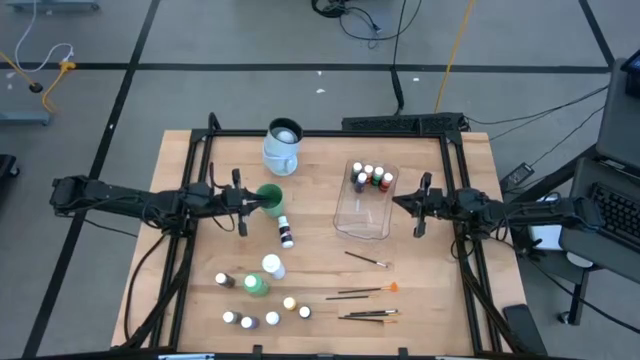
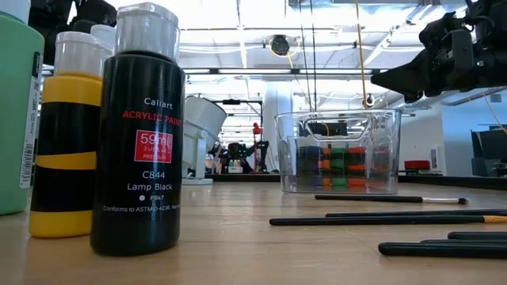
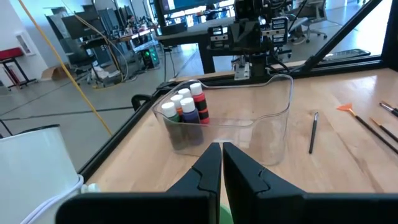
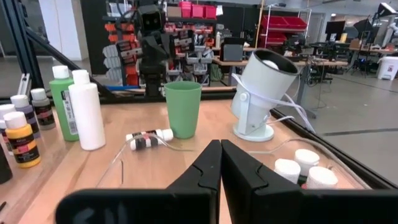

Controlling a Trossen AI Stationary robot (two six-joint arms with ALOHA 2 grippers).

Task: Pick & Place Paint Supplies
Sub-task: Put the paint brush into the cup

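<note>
The left gripper [image 1: 262,202], fingers together and holding nothing, hovers just above a green cup [image 1: 270,197]. A small dark bottle [image 1: 286,233] lies beside it. The right gripper [image 1: 400,203], also closed and empty, hangs beside the clear tub [image 1: 352,222] holding several small bottles [image 1: 371,177].

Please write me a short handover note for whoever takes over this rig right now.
Left tool: shut, beside the green cup, holding nothing visible.
Right tool: shut and empty, at the edge of the clear tub.
Done: five small paint bottles stand in the tub.
Left: one small bottle lying on its side, the white bottle, the larger green bottle, the other small bottles near the table's front, and the brushes.
</note>
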